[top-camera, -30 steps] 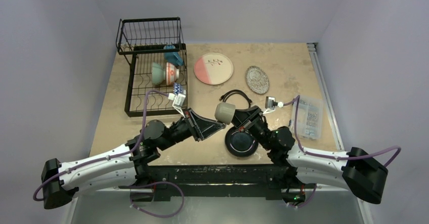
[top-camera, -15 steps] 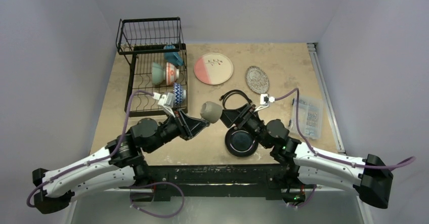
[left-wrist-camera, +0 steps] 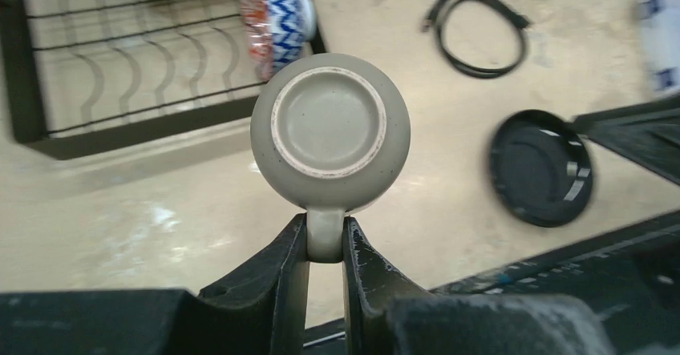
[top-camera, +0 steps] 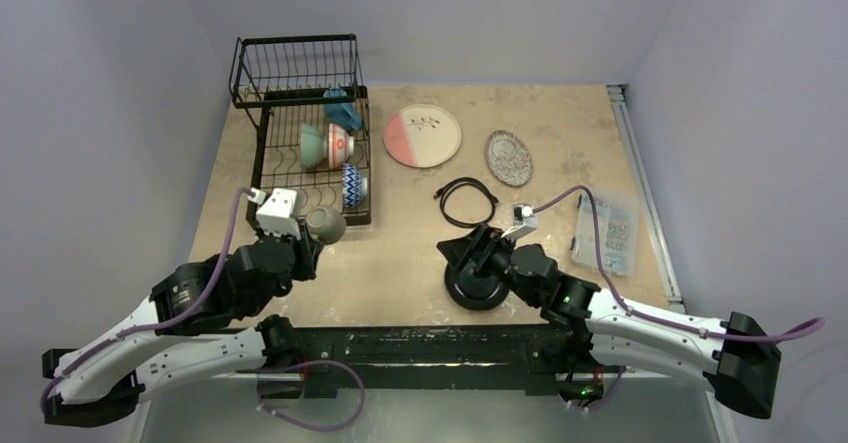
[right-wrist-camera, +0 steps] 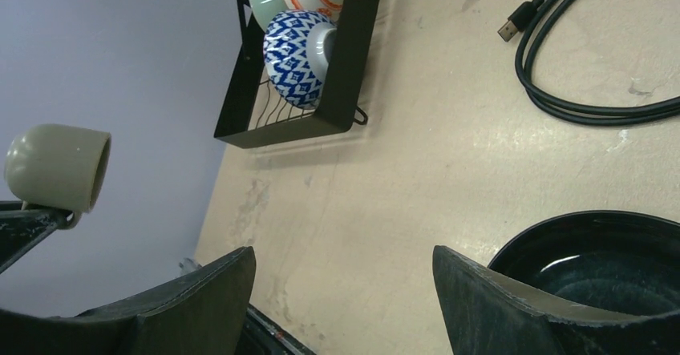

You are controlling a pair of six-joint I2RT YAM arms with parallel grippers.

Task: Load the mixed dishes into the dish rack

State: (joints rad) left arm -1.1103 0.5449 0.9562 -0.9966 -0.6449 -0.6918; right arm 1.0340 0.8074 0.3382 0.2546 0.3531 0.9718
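Now the small grey cup [top-camera: 325, 224] is pinched by its handle in the narrowly closed left gripper [left-wrist-camera: 325, 247], lifted just off the near right corner of the dish rack [top-camera: 262, 153]; bare table [top-camera: 400, 253] is left between rack and black plate [top-camera: 480, 288]; a second ago the cup was met mid-table by both grippers; the right gripper [right-wrist-camera: 345, 279] is now spread wide, empty, over the plate's edge.

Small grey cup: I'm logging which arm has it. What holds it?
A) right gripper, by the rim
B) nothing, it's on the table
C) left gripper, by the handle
C: the left gripper is shut on the handle of the small grey cup; the right gripper is open.
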